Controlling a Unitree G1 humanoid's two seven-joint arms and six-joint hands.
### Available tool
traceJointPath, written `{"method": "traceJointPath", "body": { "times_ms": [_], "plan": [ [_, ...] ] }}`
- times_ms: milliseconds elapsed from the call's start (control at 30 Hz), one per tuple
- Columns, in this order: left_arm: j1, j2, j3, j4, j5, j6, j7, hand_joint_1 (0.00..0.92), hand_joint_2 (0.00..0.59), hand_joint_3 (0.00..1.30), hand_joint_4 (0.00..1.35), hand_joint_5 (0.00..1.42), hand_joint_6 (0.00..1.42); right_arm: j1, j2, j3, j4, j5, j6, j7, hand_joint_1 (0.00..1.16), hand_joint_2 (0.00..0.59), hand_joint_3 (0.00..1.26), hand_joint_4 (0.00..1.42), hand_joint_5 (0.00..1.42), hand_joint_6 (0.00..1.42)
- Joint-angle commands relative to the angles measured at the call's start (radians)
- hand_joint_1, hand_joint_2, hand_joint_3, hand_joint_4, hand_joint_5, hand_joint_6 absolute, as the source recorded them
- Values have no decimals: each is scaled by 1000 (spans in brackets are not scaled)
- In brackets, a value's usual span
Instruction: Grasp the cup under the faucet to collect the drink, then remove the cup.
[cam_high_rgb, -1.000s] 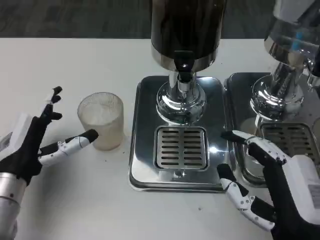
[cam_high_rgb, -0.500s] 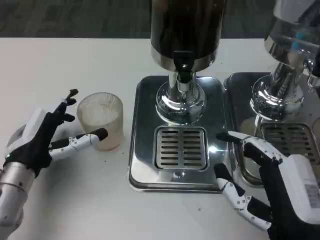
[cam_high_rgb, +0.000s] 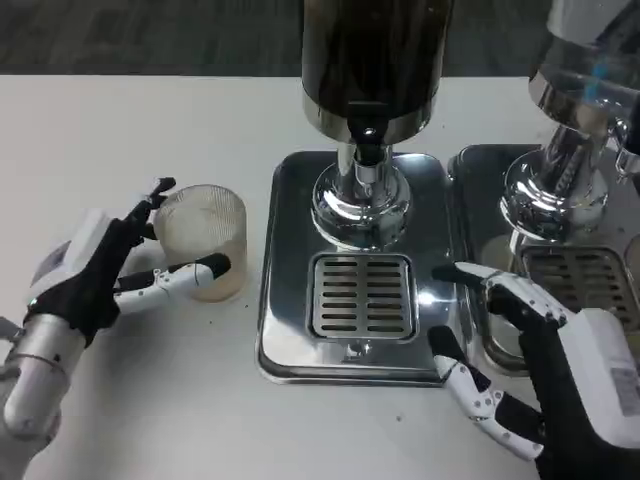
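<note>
Left hand (cam_high_rgb: 95, 270) open around frosted cup (cam_high_rgb: 203, 240) on counter (cam_high_rgb: 150, 130), left of drip tray (cam_high_rgb: 290, 250); grip not closed. Right hand (cam_high_rgb: 545, 365) open, empty. Filling under faucet (cam_high_rgb: 365, 140), removal both remain

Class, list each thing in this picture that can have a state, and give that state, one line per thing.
Cup: upright on the table, left of the tray, no drink visible inside.
Faucet: nothing pouring.
Drip tray: no cup on it.
Left hand: fingers spread around the cup, grip not clearly closed.
Right hand: open, holding nothing, beside the tray.
</note>
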Motion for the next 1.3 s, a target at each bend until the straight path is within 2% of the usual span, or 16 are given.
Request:
{"method": "traceJointPath", "body": {
  "times_ms": [33,267,667,833,900,1033,1167,1233,1300],
  "plan": [
    [-31,-14,-24,28,1,-10,-16,293,42,114,132,280,289,13,5,-2,-10,2,11,-5,423,405,393,347,340,467],
    [-57,-30,-48,61,3,0,-17,284,50,114,130,277,291,23,7,-3,-22,4,18,-5,424,405,396,347,340,472],
    [-70,-59,-52,78,8,4,26,259,57,119,140,279,277,36,8,-9,-27,17,19,-2,424,405,405,360,356,490],
    [-79,-67,-61,87,14,6,25,245,71,139,160,307,313,31,7,-10,-21,22,18,-1,424,405,405,360,356,490],
    [-80,-72,-64,90,15,3,29,251,84,157,185,347,368,31,9,-10,-20,26,18,-1,424,405,405,360,356,490],
    [-82,-82,-69,104,6,-2,16,269,110,212,261,508,695,37,12,-10,-18,32,17,-3,424,405,405,360,356,490],
    [-80,-93,-76,115,8,-15,28,275,145,290,360,641,927,37,11,-10,-23,30,17,-3,424,405,405,360,356,490],
    [-78,-98,-78,119,7,-22,34,282,162,342,423,723,1016,36,10,-11,-24,32,17,-1,424,406,405,360,356,490],
    [-76,-103,-80,121,6,-29,38,291,172,377,473,767,1048,34,8,-13,-22,36,15,1,424,408,405,361,356,491]
  ]
}}
